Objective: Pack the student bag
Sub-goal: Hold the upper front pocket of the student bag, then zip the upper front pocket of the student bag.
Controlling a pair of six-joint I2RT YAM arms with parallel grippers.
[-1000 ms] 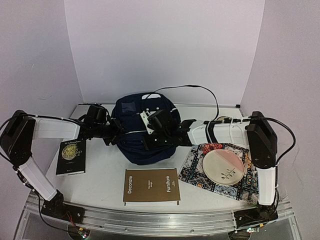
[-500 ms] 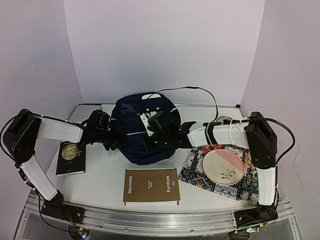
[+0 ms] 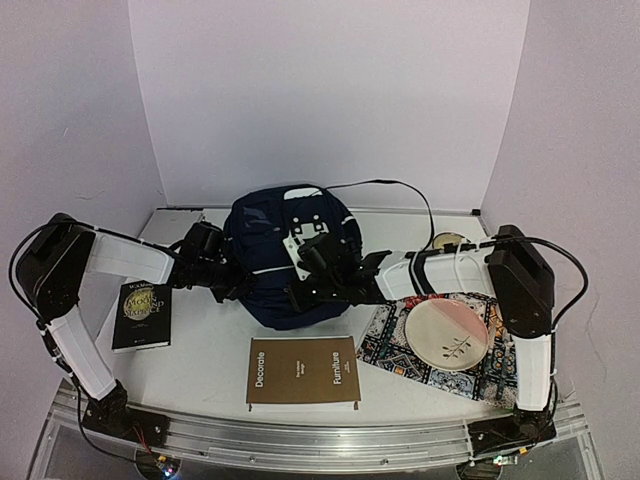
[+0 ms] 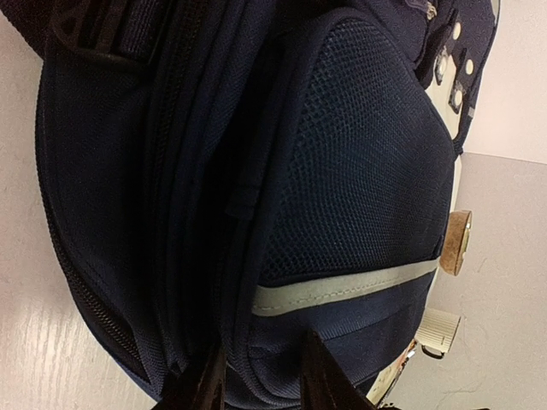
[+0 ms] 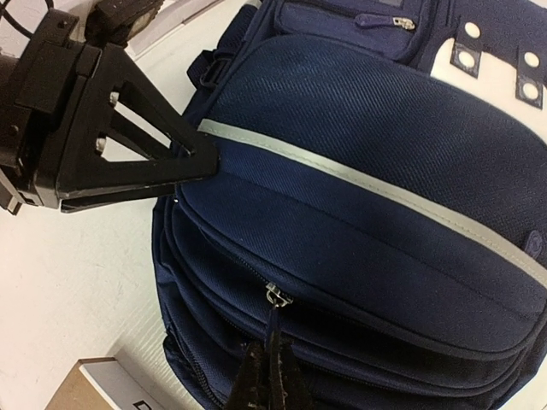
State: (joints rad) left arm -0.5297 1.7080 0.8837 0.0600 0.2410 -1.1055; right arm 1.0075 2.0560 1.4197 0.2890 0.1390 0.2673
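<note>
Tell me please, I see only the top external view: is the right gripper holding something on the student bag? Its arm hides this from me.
Observer: Yes. In the right wrist view the right gripper is shut on the zipper pull of a front compartment of the student bag.
Operator: And the left gripper?
Observer: The left wrist view shows a ridge of the bag's side between the fingers of the left gripper. I cannot tell whether it is pinched.
Operator: Is that zipper open?
Observer: In the right wrist view it looks closed to the left of the pull and open to the right.
</note>
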